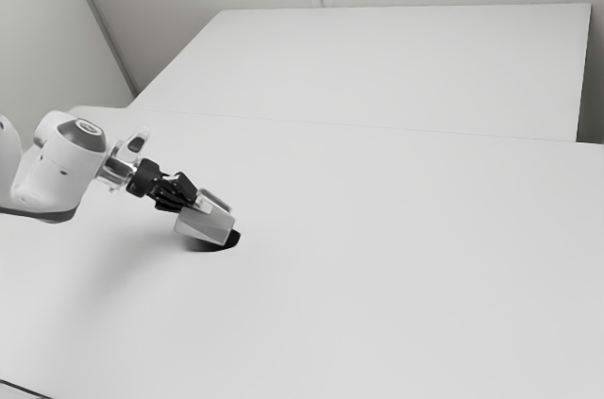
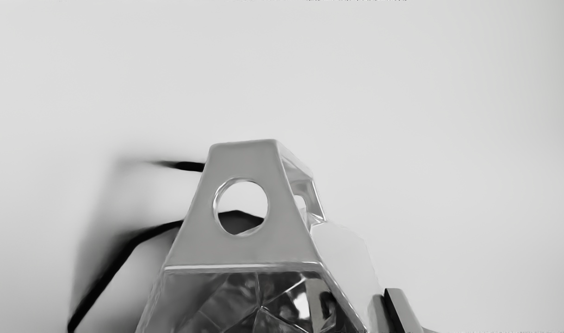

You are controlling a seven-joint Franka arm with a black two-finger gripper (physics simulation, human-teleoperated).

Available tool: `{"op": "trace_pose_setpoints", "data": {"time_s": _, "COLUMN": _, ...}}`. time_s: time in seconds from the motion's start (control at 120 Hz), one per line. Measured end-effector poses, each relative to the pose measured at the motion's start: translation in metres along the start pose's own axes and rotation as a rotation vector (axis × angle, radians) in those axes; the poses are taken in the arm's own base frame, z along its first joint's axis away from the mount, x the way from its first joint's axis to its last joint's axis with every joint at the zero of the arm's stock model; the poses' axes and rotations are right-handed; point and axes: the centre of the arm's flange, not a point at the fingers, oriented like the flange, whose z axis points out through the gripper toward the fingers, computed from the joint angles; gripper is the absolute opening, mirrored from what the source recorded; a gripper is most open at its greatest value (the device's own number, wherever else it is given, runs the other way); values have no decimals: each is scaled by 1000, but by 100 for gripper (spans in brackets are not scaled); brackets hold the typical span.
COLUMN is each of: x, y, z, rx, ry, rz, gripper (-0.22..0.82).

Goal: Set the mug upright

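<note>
Lit brightly and evenly in greys, paling the tabletop [image 1: 406, 248] almost to white, with a soft, broad shadow [image 1: 123, 267] fading out near the arm [image 1: 66, 168] in the exterior view. In the wrist view, shaded near black beside the mug [image 2: 240, 252], yet glinting white along its edges and inside.

There is one grey, angular, shiny metal mug [image 1: 203, 225], one white, rounded, jointed robot arm [image 1: 68, 168] and one black mechanical end effector [image 1: 195, 203], with one broad, flat white worktop [image 1: 396, 267] beneath them.
</note>
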Motion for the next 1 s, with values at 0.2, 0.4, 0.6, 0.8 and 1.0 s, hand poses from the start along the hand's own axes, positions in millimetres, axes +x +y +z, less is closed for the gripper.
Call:
{"op": "trace_pose_setpoints", "data": {"time_s": 0.2, "x": -8, "y": 36, "z": -25, "rx": 41, "ry": 31, "rz": 84, "gripper": -16}}
{"op": "trace_pose_setpoints", "data": {"time_s": 0.4, "x": 4, "y": 95, "z": -39, "rx": 176, "ry": -38, "rz": 239, "gripper": -17}}
{"op": "trace_pose_setpoints", "data": {"time_s": 0.6, "x": -1, "y": 164, "z": -23, "rx": 416, "ry": -205, "rz": 385, "gripper": -17}}
{"op": "trace_pose_setpoints", "data": {"time_s": 0.8, "x": -41, "y": 209, "z": 5, "rx": 593, "ry": -289, "rz": 435, "gripper": -17}}
{"op": "trace_pose_setpoints", "data": {"time_s": 1.0, "x": -76, "y": 214, "z": 35, "rx": 720, "ry": -250, "rz": 461, "gripper": -17}}
